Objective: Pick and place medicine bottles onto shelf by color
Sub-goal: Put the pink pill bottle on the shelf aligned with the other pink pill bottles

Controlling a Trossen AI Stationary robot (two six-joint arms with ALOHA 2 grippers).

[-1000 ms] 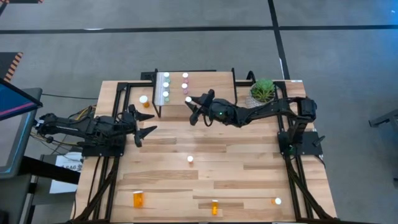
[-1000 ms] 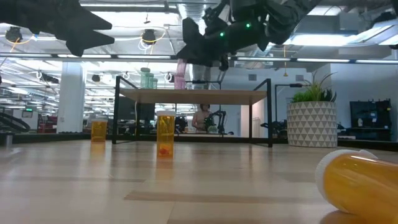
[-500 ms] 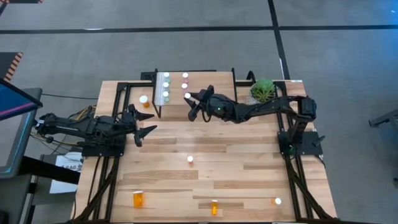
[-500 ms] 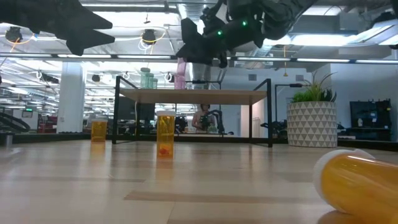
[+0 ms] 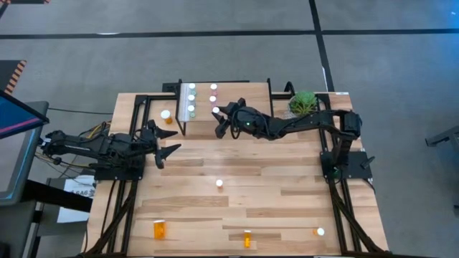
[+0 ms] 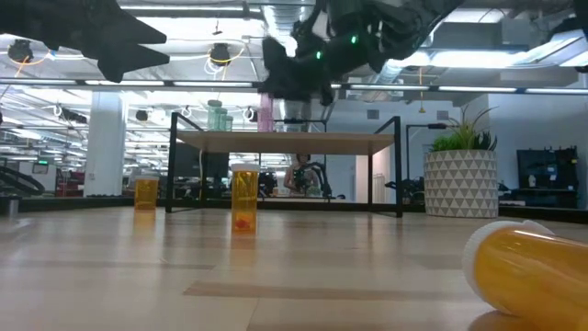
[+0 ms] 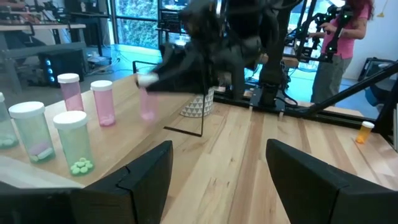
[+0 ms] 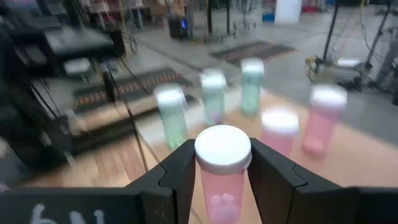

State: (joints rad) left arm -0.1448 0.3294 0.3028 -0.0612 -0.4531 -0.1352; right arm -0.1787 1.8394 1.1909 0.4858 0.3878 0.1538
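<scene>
The shelf (image 5: 244, 100) stands at the table's far middle. On it are three green medicine bottles (image 5: 191, 98) in a row and two pink ones (image 5: 214, 92). My right gripper (image 5: 221, 118) is over the shelf's near part, shut on another pink bottle (image 8: 222, 186) with a white cap (image 5: 216, 110). My left gripper (image 5: 162, 141) hangs open and still at the table's left, its fingers (image 7: 149, 180) holding nothing. Orange bottles stand on the table left of the shelf (image 5: 166, 115), at the middle (image 5: 219, 183) and near the front edge (image 5: 247, 238). My right gripper pinches the pink bottle's upper body, just under its cap (image 8: 222, 167), between its two fingers (image 8: 177, 177). The fingers come in about level from the table's right side. The bottle stays upright; whether its base rests on the shelf top I cannot tell.
A potted plant (image 5: 303, 104) stands at the shelf's right end, next to my right arm. One larger orange bottle (image 5: 159, 229) lies at the front left and another orange bottle (image 5: 319, 231) is at the front right. The shelf's right half (image 6: 349, 141) is bare wood.
My right gripper has edged a little toward the table's far edge over the shelf and tipped slightly, carrying the pink bottle, which stays upright.
</scene>
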